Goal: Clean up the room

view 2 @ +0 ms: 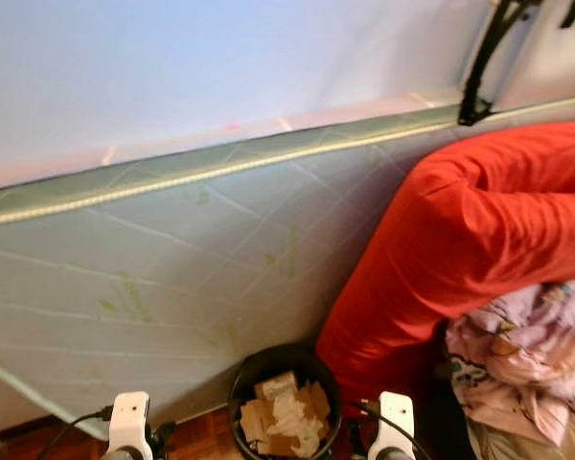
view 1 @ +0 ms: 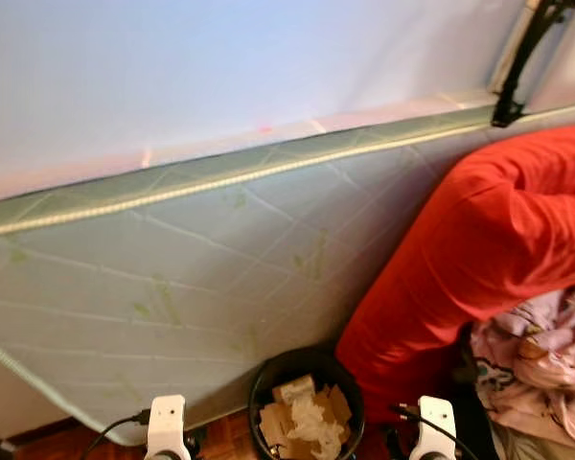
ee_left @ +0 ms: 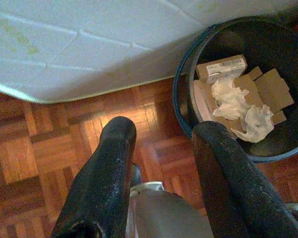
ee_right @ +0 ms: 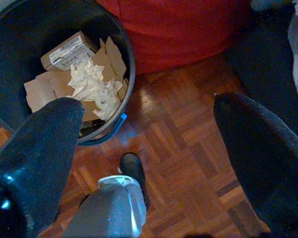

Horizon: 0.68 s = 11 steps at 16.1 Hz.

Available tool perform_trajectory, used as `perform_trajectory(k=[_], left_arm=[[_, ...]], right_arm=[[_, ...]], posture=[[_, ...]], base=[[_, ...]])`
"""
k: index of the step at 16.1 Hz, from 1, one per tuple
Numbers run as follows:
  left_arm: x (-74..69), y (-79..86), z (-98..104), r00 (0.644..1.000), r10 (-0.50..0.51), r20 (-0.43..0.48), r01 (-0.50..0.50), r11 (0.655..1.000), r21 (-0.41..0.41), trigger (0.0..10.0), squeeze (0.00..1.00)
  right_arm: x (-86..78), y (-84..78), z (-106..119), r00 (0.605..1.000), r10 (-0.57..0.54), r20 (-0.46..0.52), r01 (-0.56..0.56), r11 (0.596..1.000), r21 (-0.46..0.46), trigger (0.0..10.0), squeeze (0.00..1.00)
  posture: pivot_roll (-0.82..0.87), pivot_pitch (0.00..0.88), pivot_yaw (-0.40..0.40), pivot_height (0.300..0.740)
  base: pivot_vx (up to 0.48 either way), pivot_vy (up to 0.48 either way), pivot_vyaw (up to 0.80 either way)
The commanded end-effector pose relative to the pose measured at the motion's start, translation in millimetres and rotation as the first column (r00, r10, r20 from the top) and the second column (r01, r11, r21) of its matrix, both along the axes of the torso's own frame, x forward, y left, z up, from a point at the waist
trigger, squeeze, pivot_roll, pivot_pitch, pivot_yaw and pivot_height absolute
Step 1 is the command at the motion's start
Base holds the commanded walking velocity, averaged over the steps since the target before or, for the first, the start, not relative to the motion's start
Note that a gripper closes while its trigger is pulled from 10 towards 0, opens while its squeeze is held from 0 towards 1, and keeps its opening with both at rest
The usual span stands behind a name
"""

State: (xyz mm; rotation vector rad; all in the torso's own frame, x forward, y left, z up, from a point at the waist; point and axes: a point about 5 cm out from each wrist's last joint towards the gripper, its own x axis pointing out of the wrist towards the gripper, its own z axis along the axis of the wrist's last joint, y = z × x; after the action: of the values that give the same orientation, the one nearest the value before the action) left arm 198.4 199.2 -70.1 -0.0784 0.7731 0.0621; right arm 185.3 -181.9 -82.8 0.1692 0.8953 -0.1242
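Parquet floor (ee_left: 44, 158) runs under everything, warm brown and bare around the black bin (view 1: 264, 379), which serves as the landmark. Nearest the robot, the left hand (ee_left: 161, 163) hangs low beside the bin on its mattress side, its two black fingers spread apart with nothing between them. The right hand (ee_right: 149, 144) hangs on the bin's other side, over bare floor, fingers likewise wide apart and empty.

Inside the bin lie flattened cardboard pieces (ee_left: 268, 89), a small printed box (ee_left: 221, 67) and crumpled white paper (ee_left: 241, 106), filling its bottom part. Just behind the bin, touching or nearly touching it, a pale quilted mattress (view 1: 201, 259) leans on edge against the light wall (view 1: 220, 67). To the bin's right, a large red cushion or beanbag (view 1: 489, 240) slumps to the floor, and beyond that sits a heap of pinkish patterned cloth (view 1: 546, 355), resting against the red mass.

Judging from both hands being empty and the rubbish already in the bin, a drop-off looks finished and the robot is between pickups. The likely next step is to turn toward the remaining clutter, probably the cloth heap, which calls for stepping right of the bin and reaching down with one opened hand.
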Motion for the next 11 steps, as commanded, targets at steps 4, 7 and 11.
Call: perform_trajectory(k=[4,7,11], left_arm=[[-1.3,-0.7,-0.9,1.000,-0.005,-0.005,0.005,1.000,0.010,10.0,0.00],[-0.9,-0.7,-0.6,1.000,-0.001,-0.002,0.001,1.000,0.006,10.0,0.00],[3.7,3.0,2.5,1.000,0.003,0.011,-0.003,1.000,0.009,10.0,0.00]], right_arm=[[-1.7,-1.3,-0.8,1.000,0.001,-0.010,-0.001,1.000,0.001,10.0,0.00],[-2.3,-0.8,-1.2,1.000,0.001,-0.012,-0.001,1.000,0.002,10.0,0.00],[-1.5,0.7,-1.0,1.000,0.007,-0.012,-0.007,1.000,0.007,10.0,0.00]], posture=[[0.07,0.029,-0.026,0.740],[0.07,0.018,-0.025,0.740],[0.09,0.008,-0.028,0.740]], base=[[0.000,-0.225,-0.75],[0.000,0.000,-0.74],[0.000,0.000,-0.74]])
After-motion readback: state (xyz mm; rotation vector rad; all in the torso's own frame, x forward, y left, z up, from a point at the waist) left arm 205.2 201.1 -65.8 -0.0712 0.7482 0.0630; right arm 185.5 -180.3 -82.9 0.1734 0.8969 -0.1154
